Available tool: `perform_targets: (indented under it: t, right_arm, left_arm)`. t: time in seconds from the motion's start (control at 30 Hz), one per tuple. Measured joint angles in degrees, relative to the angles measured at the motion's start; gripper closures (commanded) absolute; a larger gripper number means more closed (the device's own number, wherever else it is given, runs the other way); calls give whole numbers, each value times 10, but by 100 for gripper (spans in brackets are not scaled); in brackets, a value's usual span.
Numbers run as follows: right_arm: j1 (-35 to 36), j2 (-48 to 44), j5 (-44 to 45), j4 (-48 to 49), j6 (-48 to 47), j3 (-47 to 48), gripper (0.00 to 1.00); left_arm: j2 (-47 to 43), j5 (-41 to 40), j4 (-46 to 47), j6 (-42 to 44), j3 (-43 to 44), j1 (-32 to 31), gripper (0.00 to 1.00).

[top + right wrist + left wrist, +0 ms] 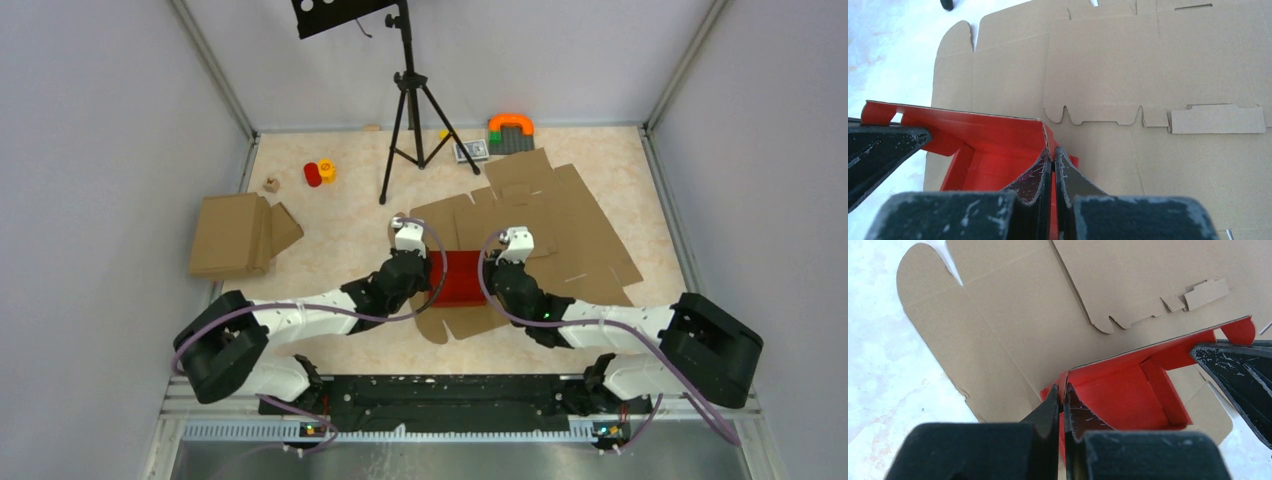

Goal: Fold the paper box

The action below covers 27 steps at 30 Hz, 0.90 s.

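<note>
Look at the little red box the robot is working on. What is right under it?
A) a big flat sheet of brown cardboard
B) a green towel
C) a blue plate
A: the red box is over the flat brown cardboard, which spreads out beneath it and past its far and right sides in the view from above.
</note>
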Motion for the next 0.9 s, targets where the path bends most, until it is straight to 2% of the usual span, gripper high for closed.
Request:
perform_targets:
  t: [0.2, 0.4, 0.9]
  right_arm:
    - [1, 41, 42, -19, -6, 35, 100]
    - [1, 71, 62, -53, -22, 84, 100]
    - [-5, 61, 28, -128, 10, 97, 100]
  left_arm:
    - [39, -8, -42, 20, 49, 5, 100]
    - [50, 29, -61, 20, 68, 39, 100]
    - [61, 55, -88, -35, 84, 46, 100]
